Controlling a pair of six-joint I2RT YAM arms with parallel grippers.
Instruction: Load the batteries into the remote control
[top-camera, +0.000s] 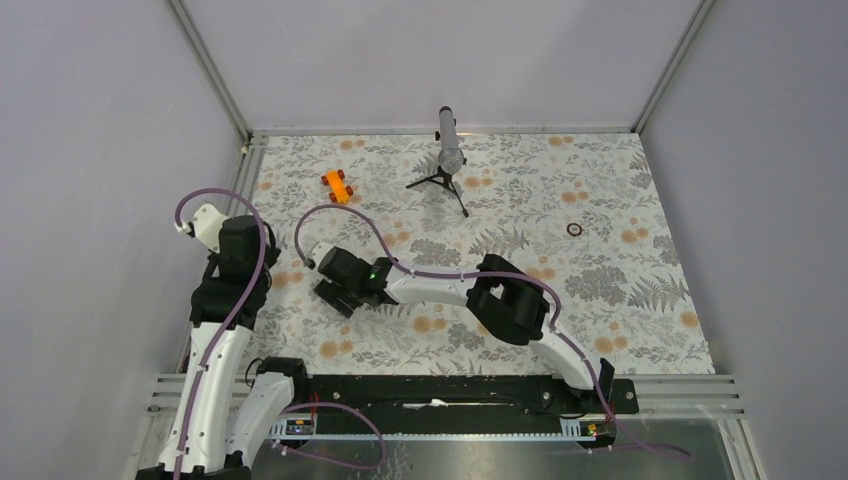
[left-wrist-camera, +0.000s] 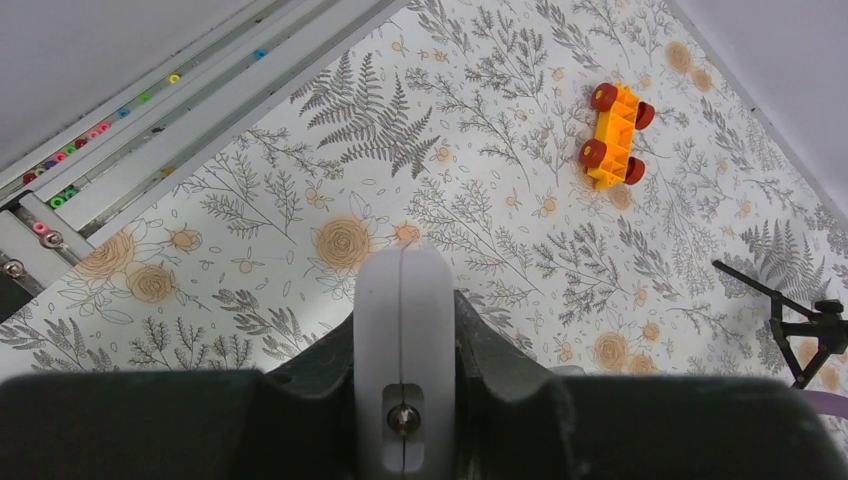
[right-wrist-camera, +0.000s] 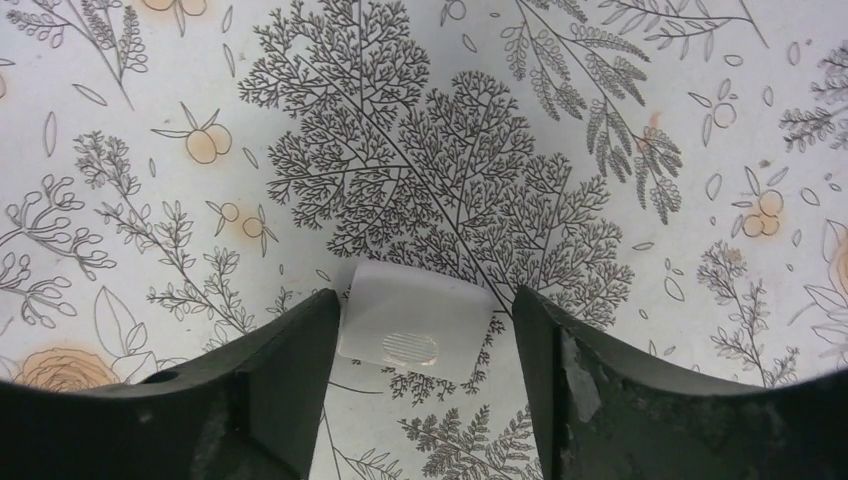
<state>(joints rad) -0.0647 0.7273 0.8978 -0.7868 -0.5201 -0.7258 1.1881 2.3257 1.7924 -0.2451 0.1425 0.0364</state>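
The white remote control (left-wrist-camera: 400, 330) stands end-on between the dark jaws of my left gripper (left-wrist-camera: 403, 345), which is shut on it above the flowered table. A seam runs down the remote's end, with a small round lens low in it. My right gripper (right-wrist-camera: 425, 300) is open low over the table, left of centre in the top view (top-camera: 335, 292). A small flat white square cover (right-wrist-camera: 415, 320) lies on the cloth between its fingers, close to the left finger (right-wrist-camera: 290, 370) and apart from the right one. The batteries are out of view.
An orange toy car (top-camera: 337, 185) (left-wrist-camera: 613, 135) lies at the back left. A small black tripod with a grey cylinder (top-camera: 449, 160) stands at the back centre. A dark ring (top-camera: 573, 228) lies to the right. A metal rail (left-wrist-camera: 150, 120) runs along the table's left edge.
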